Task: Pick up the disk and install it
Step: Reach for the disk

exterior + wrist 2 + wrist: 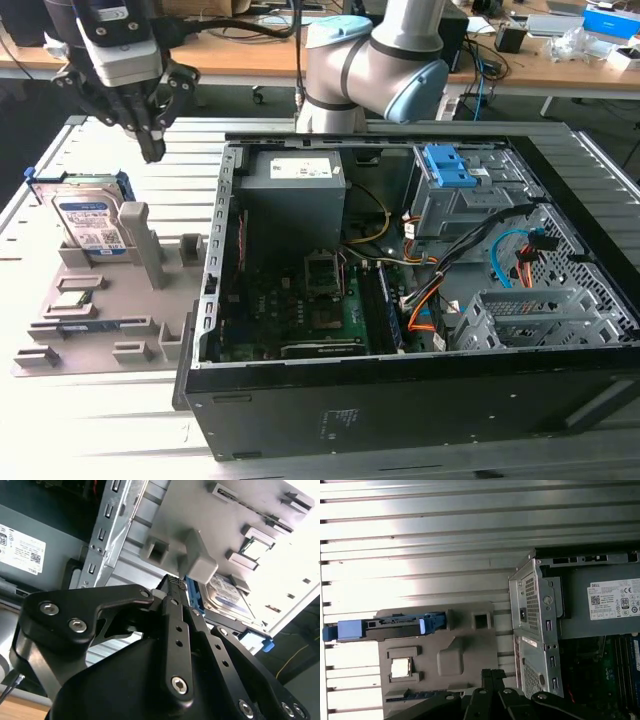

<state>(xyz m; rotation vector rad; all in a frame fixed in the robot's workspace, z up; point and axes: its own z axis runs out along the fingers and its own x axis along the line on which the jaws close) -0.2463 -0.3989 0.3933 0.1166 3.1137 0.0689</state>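
We see the tool pointing straight down, fingers pinched together on nothing, hanging near the disk, which stands on edge in the grey holder at the exterior view's left.

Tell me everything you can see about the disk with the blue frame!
The disk is a flat silver rectangle, metal by its look, with a white-and-blue label on its face and a blue plastic frame along its sides. It stands on edge in a slot of the grey holder, on the exterior view's left, outside the open computer case. Just the holder touches it. The robot's hand hangs above it, apart.
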